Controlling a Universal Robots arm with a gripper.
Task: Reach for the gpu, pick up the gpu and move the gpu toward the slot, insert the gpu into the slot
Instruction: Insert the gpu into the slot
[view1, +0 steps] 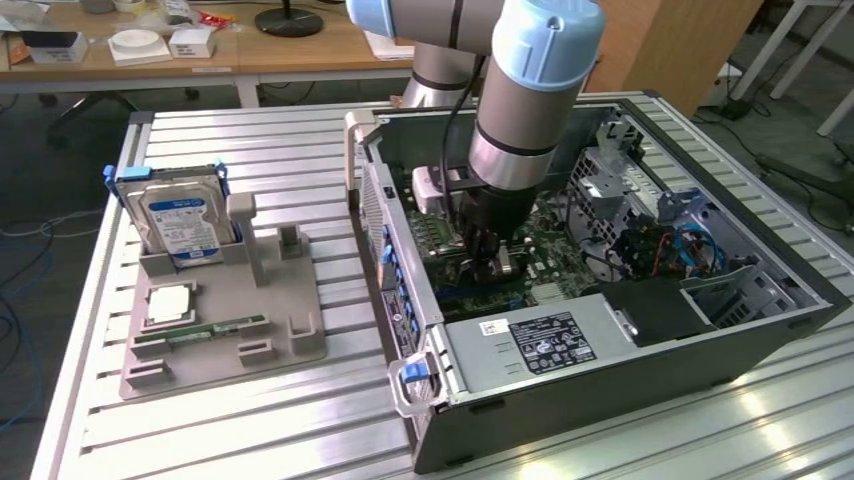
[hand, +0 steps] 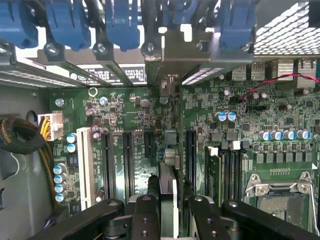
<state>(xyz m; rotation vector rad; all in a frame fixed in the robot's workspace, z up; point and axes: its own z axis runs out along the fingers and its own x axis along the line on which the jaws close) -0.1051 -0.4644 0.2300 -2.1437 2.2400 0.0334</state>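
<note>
hard drive (view1: 184, 222) upright in the grey rack (view1: 220, 330) on the exterior view's left | gripper (view1: 483, 262) down inside the open computer case (view1: 747, 330), fingers (hand: 145, 210) clamped on the gpu (hand: 169, 165) | gpu stands on edge over the motherboard (hand: 125, 115), among the black slots (hand: 128, 160)
</note>
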